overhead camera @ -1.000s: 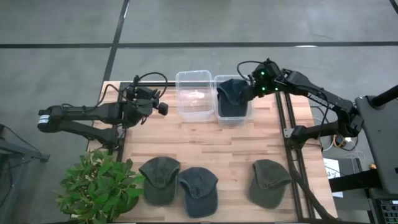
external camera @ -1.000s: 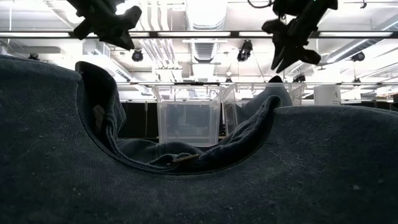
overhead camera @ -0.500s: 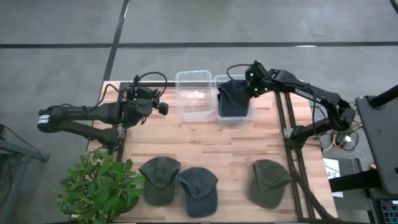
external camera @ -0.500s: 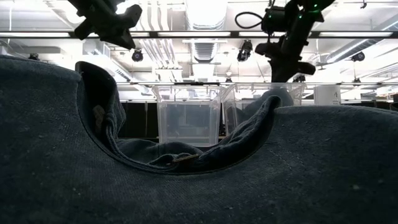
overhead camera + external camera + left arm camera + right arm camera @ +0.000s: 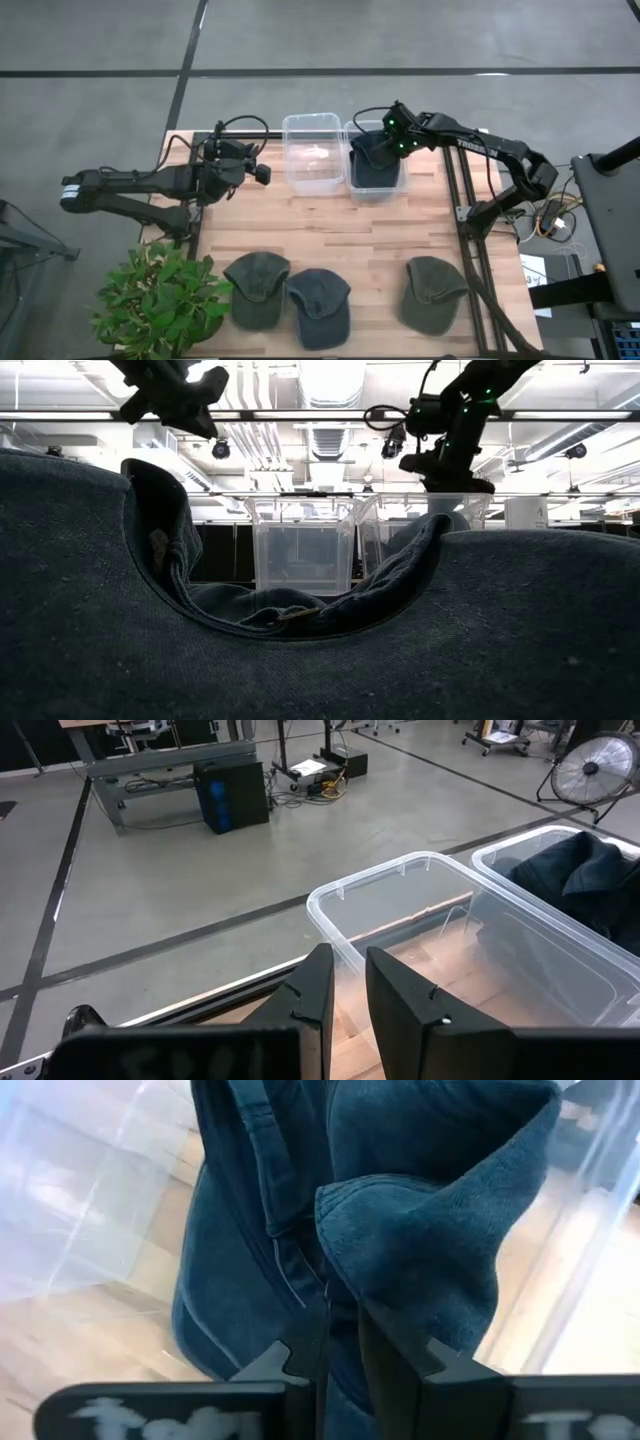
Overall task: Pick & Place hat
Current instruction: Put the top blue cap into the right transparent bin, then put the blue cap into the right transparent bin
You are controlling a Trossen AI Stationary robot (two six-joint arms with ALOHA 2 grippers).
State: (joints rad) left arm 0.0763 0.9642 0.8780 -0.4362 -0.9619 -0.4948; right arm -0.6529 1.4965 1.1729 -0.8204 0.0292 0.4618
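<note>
Denim hat (image 5: 420, 1230) clamped in right claw (image 5: 340, 1342) over its bin (image 5: 376, 160); left claw (image 5: 345, 990) nearly together.

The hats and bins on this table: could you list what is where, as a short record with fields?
Right bin: clear, holds a dark blue hat
Left bin: clear, no hat inside
Right gripper: over the right bin, jaws nearly closed at the hat's folded edge
Left gripper: beside the left bin, holding nothing
Front of table: three more hats in a row
Corner: potted plant
</note>
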